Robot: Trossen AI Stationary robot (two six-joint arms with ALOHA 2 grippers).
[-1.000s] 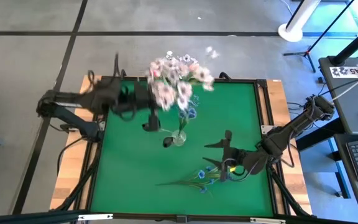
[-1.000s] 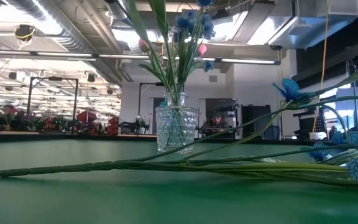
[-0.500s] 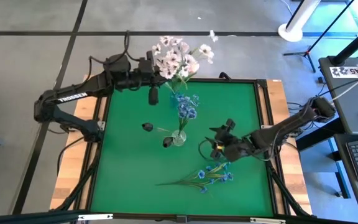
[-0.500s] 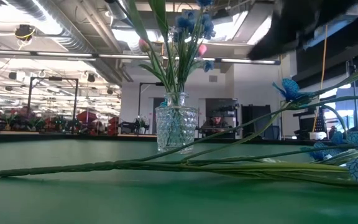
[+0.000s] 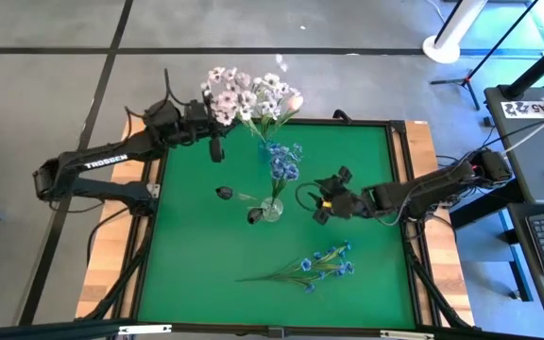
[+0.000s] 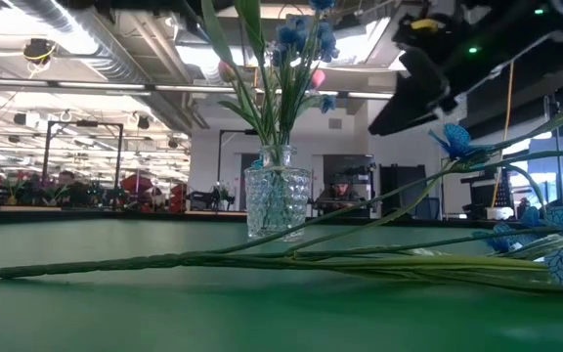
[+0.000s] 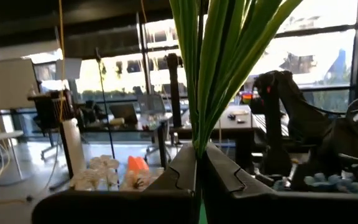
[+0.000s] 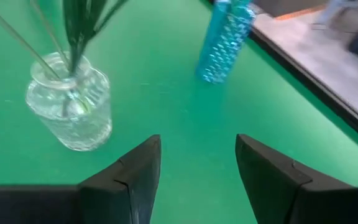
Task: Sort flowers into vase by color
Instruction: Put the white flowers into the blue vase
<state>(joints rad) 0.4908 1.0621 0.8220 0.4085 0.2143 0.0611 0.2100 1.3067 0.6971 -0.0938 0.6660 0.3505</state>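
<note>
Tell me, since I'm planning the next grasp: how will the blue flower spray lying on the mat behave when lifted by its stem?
The blue blossom spray on long thin green stems probably droops at its blossom end; it looks light, and its splayed stems may snag.

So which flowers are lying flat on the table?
The blue bunch near the table's front edge; the others stand in the vase or hang from the left claw.

Just beyond the black left gripper (image 5: 217, 144), the spray (image 5: 248, 96) it holds is white and pale pink on green stems. Near the black right gripper (image 5: 321, 203), a clear faceted glass vase (image 5: 271, 209) carries blue blossoms (image 5: 282, 161). More blue blossoms (image 5: 324, 263) lie on the green mat (image 5: 196, 255).
</note>
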